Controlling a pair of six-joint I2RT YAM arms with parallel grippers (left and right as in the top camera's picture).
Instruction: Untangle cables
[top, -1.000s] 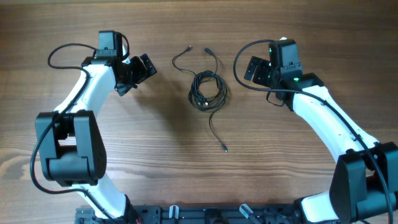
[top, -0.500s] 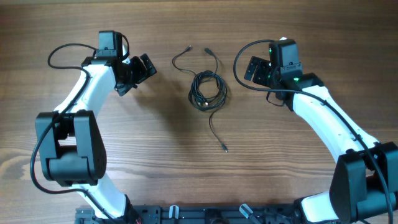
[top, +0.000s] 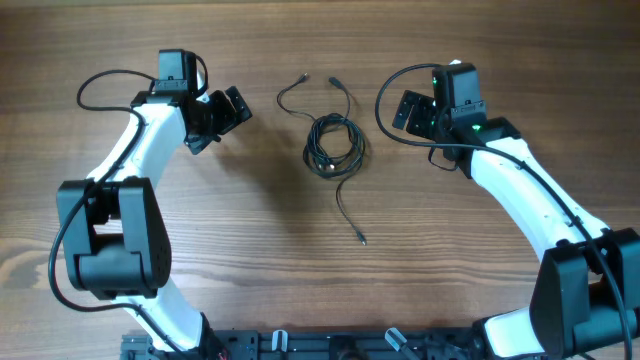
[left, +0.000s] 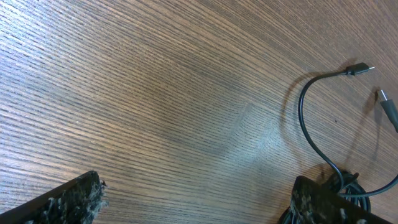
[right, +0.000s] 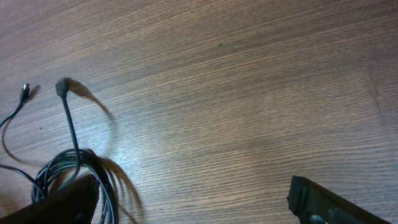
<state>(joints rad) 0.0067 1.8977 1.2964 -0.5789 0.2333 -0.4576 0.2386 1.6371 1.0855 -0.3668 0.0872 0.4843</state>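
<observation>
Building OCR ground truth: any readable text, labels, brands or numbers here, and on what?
None readable. The cables, the wooden table, the left arm and the right arm carry no words, labels or numbers in any view. The right arm shows only a green light, no characters.

cables (top: 333, 148): one coiled bundle, cords inside too tangled to count
loose plug ends (top: 362, 240): three
robot arms (top: 150, 140): two
table (top: 250, 250): one
</observation>
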